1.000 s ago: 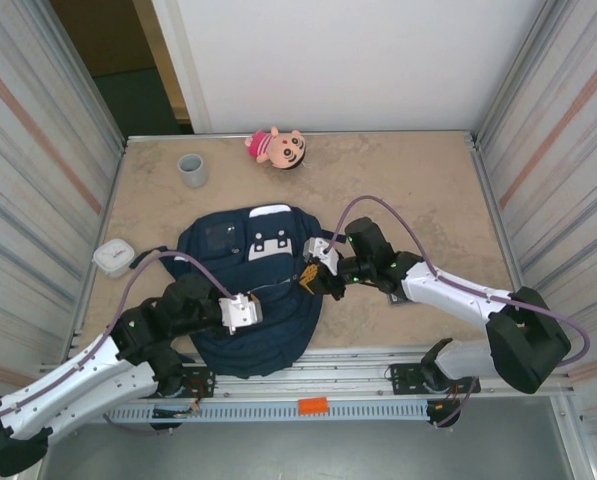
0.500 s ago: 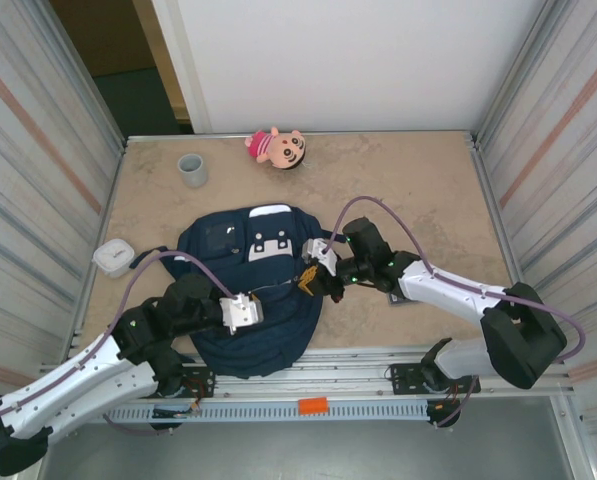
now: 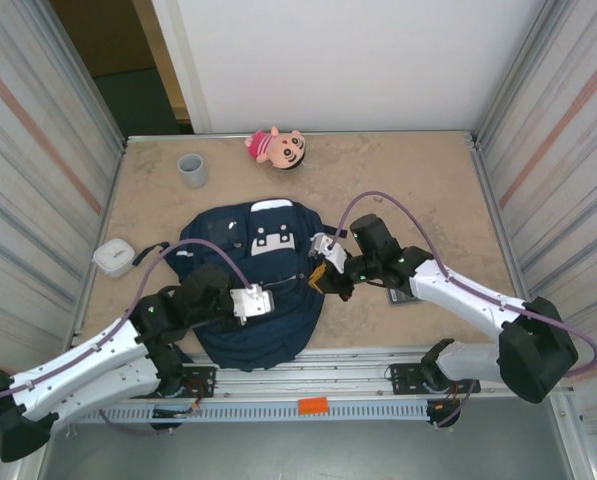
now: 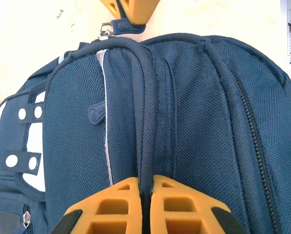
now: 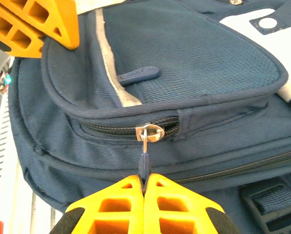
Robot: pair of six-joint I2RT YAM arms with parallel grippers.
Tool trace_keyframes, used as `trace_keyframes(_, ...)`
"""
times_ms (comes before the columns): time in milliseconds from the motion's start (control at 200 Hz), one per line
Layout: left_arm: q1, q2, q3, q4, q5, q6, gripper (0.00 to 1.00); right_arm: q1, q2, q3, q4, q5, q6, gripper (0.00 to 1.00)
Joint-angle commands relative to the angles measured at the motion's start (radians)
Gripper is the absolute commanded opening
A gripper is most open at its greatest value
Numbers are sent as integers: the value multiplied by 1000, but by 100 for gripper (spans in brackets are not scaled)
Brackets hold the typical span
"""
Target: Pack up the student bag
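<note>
Left gripper (image 4: 145,190): jaws pressed together, pinching a raised seam (image 4: 146,122) of the bag; the seam runs away toward 12 o'clock in its wrist view
Student bag (image 3: 240,340): lies flat in the middle of the table (image 3: 428,180); its long way goes from 12 to 6 o'clock in the top view; left gripper on its middle, right gripper at its 3 o'clock edge
Zip pull (image 5: 144,163): sits at 12 o'clock from the right jaws; hangs from the silver slider (image 5: 149,132); the zip track (image 5: 111,130) runs from 9 to 3 o'clock in the right wrist view
Right gripper (image 5: 144,195): jaws shut tight on the zip pull; this arm is nearer the zip
Next move, I think: slide the pull sideways along the track while the left gripper holds the bag down
</note>
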Motion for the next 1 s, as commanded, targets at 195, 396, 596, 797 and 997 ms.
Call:
trace_keyframes(195, 5, 14, 29, 91, -56, -43, 0, 48, 17, 23, -85, -66, 99, 0)
trace_keyframes(396, 5, -4, 15, 104, -40, -50, 0, 49, 56, 0, 72, -126, 231, 0)
trace_keyframes(596, 5, -16, 21, 106, 14, -36, 0, 64, 101, 2, 140, -79, 266, 0)
trace_keyframes(797, 6, -13, 16, 112, 20, -42, 0, 52, 113, 2, 157, -70, 278, 1)
trace_keyframes(997, 6, -2, 18, 130, -48, -80, 0, 34, 69, -13, 154, -76, 281, 0)
